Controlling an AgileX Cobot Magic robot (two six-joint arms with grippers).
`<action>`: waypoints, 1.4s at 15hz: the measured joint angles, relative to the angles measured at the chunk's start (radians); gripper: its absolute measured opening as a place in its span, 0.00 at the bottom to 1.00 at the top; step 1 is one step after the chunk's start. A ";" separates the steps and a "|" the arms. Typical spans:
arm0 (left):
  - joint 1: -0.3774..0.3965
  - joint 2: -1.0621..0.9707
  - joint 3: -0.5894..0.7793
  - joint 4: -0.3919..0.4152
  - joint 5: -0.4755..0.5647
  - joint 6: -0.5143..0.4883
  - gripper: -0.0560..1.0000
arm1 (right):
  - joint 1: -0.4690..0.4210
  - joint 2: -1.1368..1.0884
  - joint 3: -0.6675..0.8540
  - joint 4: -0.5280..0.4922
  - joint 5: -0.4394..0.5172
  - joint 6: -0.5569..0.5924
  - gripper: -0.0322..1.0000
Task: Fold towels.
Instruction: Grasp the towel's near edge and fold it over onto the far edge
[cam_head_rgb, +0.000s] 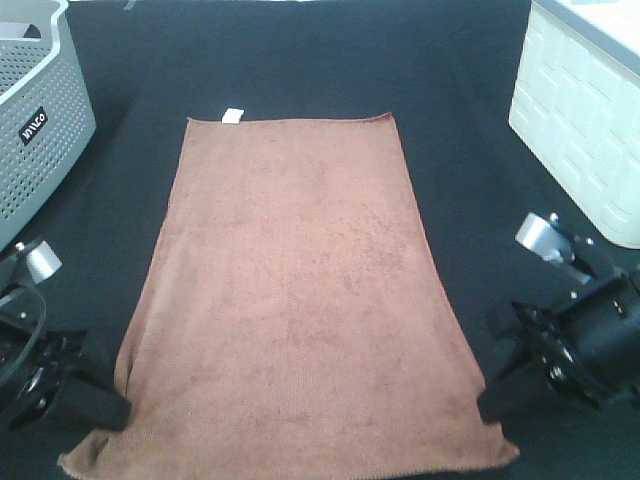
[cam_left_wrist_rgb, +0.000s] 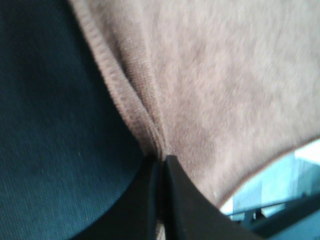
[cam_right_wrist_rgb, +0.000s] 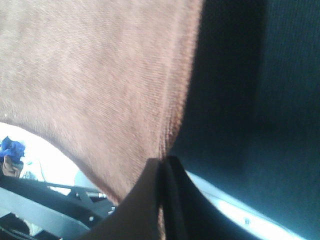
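Pinching at the near end, item one: left pincer (cam_head_rgb: 118, 408), jaws closed fully on the left hem of the reddish-brown towel (cam_head_rgb: 290, 290), just short of its near corner. Item two: right pincer (cam_head_rgb: 488, 398), likewise clamped on the right hem (a matched pair of holds, judged to let both near corners travel together toward the far edge for a first fold). Item three: towel body, flat and lengthwise on the black table (cam_head_rgb: 300, 60), unfolded. Item four: white tag (cam_head_rgb: 233, 115) at the far short edge. Beyond: grey perforated basket (cam_head_rgb: 40, 120) far left, white bin (cam_head_rgb: 580, 110) far right, both apart from the cloth.
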 joint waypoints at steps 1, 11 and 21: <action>0.000 0.002 -0.019 -0.002 -0.013 -0.001 0.06 | 0.000 0.005 -0.043 -0.003 0.000 0.000 0.03; 0.000 0.448 -0.823 0.169 -0.019 -0.223 0.06 | 0.000 0.489 -0.993 -0.258 0.150 0.258 0.03; 0.071 0.842 -1.544 0.259 -0.023 -0.331 0.06 | 0.000 1.016 -1.857 -0.335 0.177 0.357 0.03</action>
